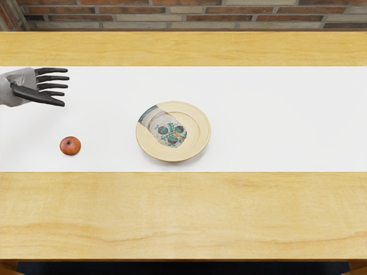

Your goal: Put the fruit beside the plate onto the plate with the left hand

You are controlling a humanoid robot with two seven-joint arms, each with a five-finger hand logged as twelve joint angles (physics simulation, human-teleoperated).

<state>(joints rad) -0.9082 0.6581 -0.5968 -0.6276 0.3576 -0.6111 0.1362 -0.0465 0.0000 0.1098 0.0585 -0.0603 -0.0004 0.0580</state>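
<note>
Head view of the table at the approach stage of the task. The left hand [43, 86] enters from the picture's left edge and hovers over the white runner [275, 114], its fingers spread and extended toward 3 o'clock, holding nothing. The fruit [70, 145], a small red apple-like piece, rests on the runner at roughly 5 o'clock from the hand, apart from it and untouched. The plate [198, 123], cream-rimmed with a patterned centre, lies at 3 o'clock from the fruit, near but not touching it; its surface carries no fruit. The right arm is out of view. Judged from this layout, the grasp is not yet begun: the step in hand is the reach. The next move calls for the hand to travel toward 5 o'clock and descend over the fruit, close the fingers around it, then lift and carry it toward 3 o'clock before releasing it within the plate's rim. The fruit looks round and may roll if nudged off-centre.
</note>
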